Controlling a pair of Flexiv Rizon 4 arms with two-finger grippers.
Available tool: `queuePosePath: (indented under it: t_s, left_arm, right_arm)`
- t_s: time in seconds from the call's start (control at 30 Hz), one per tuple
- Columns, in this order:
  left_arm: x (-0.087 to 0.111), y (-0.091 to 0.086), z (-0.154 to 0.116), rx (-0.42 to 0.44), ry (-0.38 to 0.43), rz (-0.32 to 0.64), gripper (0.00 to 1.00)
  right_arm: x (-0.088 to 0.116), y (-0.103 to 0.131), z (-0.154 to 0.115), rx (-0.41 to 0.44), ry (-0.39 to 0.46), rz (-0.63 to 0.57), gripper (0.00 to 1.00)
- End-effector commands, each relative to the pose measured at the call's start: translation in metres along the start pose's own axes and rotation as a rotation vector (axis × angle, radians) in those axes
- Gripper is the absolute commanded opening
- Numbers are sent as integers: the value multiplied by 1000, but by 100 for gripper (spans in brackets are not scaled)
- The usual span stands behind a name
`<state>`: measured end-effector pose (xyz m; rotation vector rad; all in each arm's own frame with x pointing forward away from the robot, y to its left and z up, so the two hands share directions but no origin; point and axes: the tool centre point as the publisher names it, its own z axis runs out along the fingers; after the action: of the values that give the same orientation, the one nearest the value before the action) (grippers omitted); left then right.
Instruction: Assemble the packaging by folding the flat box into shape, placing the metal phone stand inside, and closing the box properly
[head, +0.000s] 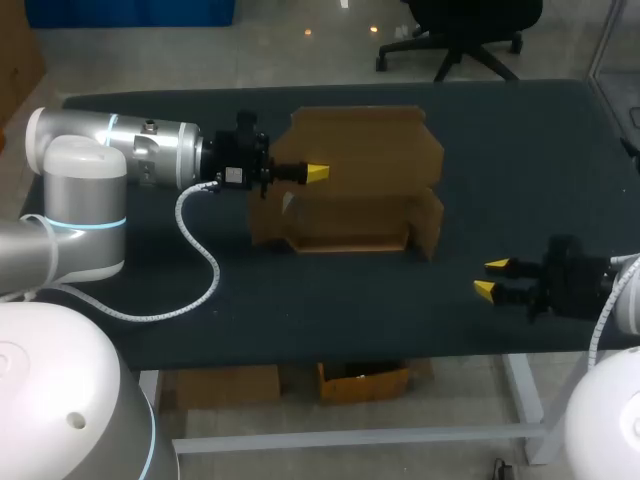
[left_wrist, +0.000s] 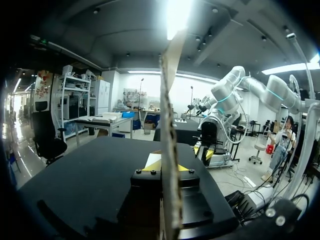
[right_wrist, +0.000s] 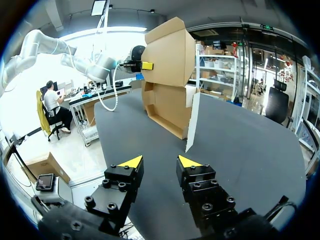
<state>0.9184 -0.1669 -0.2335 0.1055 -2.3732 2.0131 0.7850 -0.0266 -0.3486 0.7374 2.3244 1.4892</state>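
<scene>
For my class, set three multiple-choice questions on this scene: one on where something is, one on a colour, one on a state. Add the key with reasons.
1. Where is the right gripper?
A) inside the box
B) gripping the box
C) over the table, apart from the box

2. What colour is the box?
A) brown
B) white
C) blue

3. What state is the box in?
A) flat
B) partly folded, lid raised
C) closed

Key: 1 C, it hangs at the table's near right with bare table between it and the box. 2 A, it is plain brown cardboard. 3 B, its walls stand and the left gripper holds the lid up.
</scene>
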Motion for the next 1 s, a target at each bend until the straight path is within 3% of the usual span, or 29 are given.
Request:
queuePosePath:
  t_s: [0.03,1.0]
  left_arm:
    - [2,2,-1,-3,4,4,0]
    - [6,6,-2,-1,16,14,0]
  right_arm:
    - [0,-1,1,-6,0,-1,40]
    - [0,5,4,8,-5,-9,40]
